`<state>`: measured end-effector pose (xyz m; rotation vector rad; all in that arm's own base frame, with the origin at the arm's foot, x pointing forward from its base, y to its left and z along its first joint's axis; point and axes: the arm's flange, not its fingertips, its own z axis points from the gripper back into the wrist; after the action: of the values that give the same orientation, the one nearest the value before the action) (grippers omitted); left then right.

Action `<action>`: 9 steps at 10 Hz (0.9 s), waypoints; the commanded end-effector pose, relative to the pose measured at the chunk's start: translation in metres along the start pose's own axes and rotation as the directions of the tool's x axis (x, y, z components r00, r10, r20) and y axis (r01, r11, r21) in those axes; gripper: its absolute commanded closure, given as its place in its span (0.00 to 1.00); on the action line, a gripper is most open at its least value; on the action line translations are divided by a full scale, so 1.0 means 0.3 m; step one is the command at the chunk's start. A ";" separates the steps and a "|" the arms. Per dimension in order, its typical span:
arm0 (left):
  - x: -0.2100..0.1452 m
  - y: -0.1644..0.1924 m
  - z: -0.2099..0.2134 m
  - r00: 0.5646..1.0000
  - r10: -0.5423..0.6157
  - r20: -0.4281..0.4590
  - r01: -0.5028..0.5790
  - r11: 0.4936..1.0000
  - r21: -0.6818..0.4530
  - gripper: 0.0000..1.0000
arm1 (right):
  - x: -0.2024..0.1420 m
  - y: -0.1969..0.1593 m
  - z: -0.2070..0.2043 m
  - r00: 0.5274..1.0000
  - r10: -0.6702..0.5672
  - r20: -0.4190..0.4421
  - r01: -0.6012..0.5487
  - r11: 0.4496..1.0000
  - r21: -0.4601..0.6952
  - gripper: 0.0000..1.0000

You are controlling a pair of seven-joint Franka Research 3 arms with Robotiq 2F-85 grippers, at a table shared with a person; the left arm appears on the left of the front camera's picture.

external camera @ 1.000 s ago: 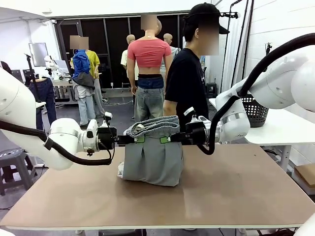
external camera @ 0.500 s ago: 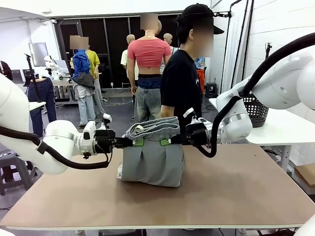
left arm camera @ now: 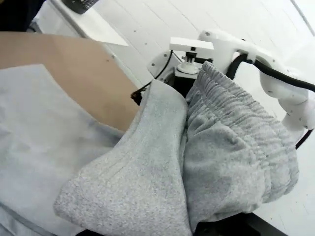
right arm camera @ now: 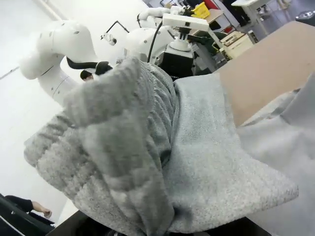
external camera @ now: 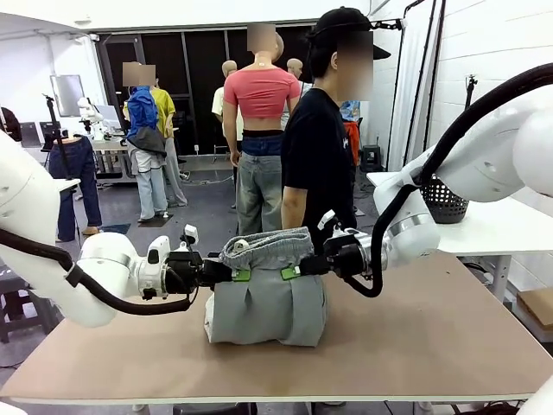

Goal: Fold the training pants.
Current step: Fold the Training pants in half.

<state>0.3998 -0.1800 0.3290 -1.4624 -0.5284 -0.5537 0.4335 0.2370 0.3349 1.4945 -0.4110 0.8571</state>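
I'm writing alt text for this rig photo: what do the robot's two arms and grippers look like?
Both arms are glossy white with rounded, bulbous joints, and a thick black cable loops along the outside of each. The left gripper and right gripper are black, with bright green pads on the fingers. A small white-topped camera bracket sits on each wrist, and black collars join wrist to gripper.

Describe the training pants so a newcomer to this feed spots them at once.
Start at the brown table between the two white arms. At its middle, the left gripper and right gripper pinch one grey bundle from either side. Those are the training pants: light grey, gathered elastic waistband on top, legs draped to the tabletop.
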 end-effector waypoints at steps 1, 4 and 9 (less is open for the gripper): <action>0.085 0.070 0.045 0.999 -0.005 0.039 0.001 0.994 0.107 1.00 | 0.040 -0.100 0.019 0.999 -0.010 0.033 0.012 0.999 -0.050 1.00; 0.165 0.179 0.047 0.995 -0.089 0.035 0.083 0.984 0.160 1.00 | 0.099 -0.216 0.021 0.999 0.040 0.016 -0.036 0.982 -0.188 1.00; 0.185 0.201 0.032 0.998 -0.065 0.024 0.061 0.986 0.153 1.00 | 0.143 -0.239 0.020 0.999 0.041 0.019 -0.036 0.983 -0.180 1.00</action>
<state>0.4868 -0.1714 0.3133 -1.3196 -0.6218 -0.5277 0.5174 0.2538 0.3157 1.3282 -0.5246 0.8143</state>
